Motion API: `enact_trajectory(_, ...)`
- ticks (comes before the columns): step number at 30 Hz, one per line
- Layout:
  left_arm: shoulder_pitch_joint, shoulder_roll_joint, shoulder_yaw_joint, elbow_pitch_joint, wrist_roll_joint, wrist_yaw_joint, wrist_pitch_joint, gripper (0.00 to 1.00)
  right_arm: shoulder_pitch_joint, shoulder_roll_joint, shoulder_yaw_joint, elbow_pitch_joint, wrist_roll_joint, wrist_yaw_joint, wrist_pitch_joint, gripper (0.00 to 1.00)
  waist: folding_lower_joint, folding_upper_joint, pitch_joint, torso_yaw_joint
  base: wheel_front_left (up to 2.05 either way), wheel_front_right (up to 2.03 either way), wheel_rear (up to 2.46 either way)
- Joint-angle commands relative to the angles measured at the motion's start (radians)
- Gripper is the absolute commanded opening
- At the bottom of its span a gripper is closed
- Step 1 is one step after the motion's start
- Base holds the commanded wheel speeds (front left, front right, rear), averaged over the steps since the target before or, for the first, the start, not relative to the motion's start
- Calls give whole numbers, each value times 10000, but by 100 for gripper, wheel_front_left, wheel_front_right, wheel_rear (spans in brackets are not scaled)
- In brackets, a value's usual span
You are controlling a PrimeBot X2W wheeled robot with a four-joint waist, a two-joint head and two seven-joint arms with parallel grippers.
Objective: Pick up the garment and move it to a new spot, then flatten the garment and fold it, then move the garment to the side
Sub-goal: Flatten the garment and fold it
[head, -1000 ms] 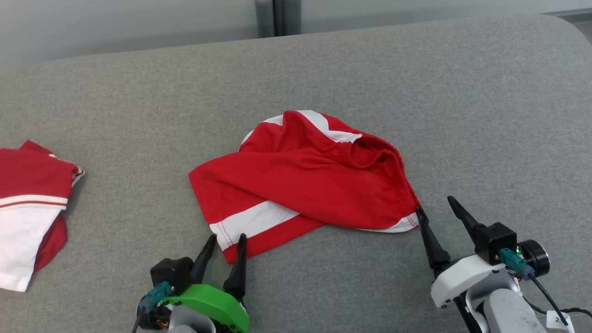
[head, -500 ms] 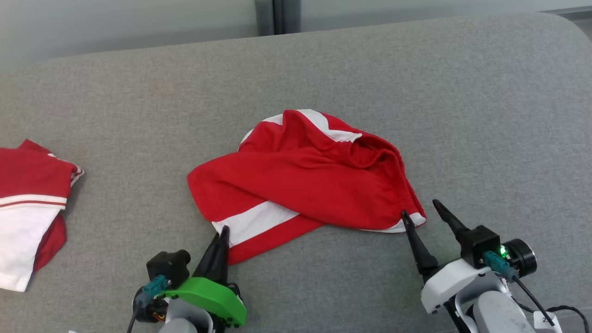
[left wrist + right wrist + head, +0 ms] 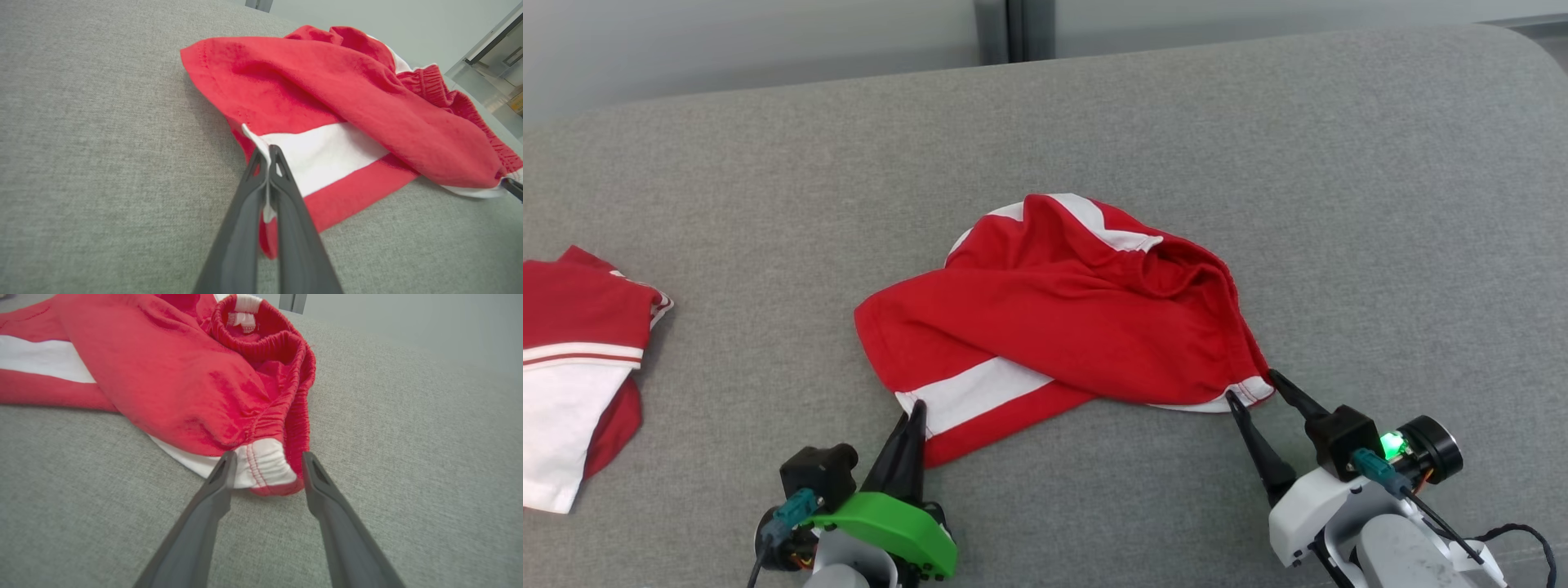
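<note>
Head view, centre of frame: red garment (image 3: 1062, 318) with white bands lies crumpled on the grey fabric surface (image 3: 768, 163), gathered waistband bunched toward its upper right, one white-striped leg end pointing to the lower left.

Left gripper (image 3: 918, 407), lower left of centre — jaws pressed together on the hem of that striped leg end. In the left wrist view the two dark fingers (image 3: 245, 228) meet with a sliver of white cloth pinched between them near the tips, and the red hem curls beneath them. The cloth around the grip lies low on the surface.

Right gripper (image 3: 1252, 384), lower right — jaws apart, straddling the garment's white-edged lower right corner. In the right wrist view the corner sits between the fingers (image 3: 204, 514): the one on the left of that frame is touching the white stitched edge, the other is just beside the red edge. Not closed on the cloth; nothing held.

Far left edge of head view: second red-and-white garment (image 3: 580, 367), folded, well apart from the first.
</note>
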Motion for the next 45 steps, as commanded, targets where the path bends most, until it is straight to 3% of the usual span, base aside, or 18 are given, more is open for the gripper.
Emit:
enact_trajectory(1,110,50,0,-37,127,-25,-5,0,-193,-95,103,115,113,-18,-22,36,0,0,6,8,0,0,0)
enact_trajectory(2,117,50,-17,-43,127,-25,-5,0,-247,-134,154,169,132,-18,-22,24,0,0,8,16,0,0,0)
enact_trajectory(3,117,50,-35,-42,123,-25,-5,0,-312,-157,217,209,169,-18,-22,0,0,0,12,28,0,0,0)
enact_trajectory(10,201,56,189,-256,472,-24,-5,0,-280,-191,262,-276,551,-18,-22,0,0,0,-204,87,0,0,0)
enact_trajectory(16,-123,121,748,-1719,1110,-24,-5,0,-400,-253,318,-1756,1514,-18,-22,0,0,0,-632,48,0,0,0)
enact_trajectory(22,-1260,1193,1147,-3639,1614,-24,-5,0,-1316,-754,253,-3128,3354,-18,-22,0,0,0,-1082,-32,0,0,0)
enact_trajectory(28,-3223,2782,860,-4677,1356,-4,-4,0,-2978,-2087,43,-4252,4683,-18,188,0,0,0,-1147,10,0,0,0)
enact_trajectory(32,-4672,3469,680,-4835,766,-5,556,0,-4281,-2886,-100,-4737,5047,-19,1139,0,0,0,-781,18,0,0,0)
enact_trajectory(38,-6186,3510,406,-3990,70,-3,1396,0,-6044,-3295,343,-3972,5116,-19,2294,0,0,0,315,-18,0,0,0)
enact_trajectory(41,-7022,3288,365,-3112,-19,2,1500,0,-7054,-3423,1053,-3333,4724,-19,2271,0,0,0,1009,-76,0,0,0)
enact_trajectory(45,-8380,3043,404,-1964,209,98,1112,0,-8502,-3070,1458,-2259,4321,-19,1761,0,0,0,1793,-159,0,0,0)
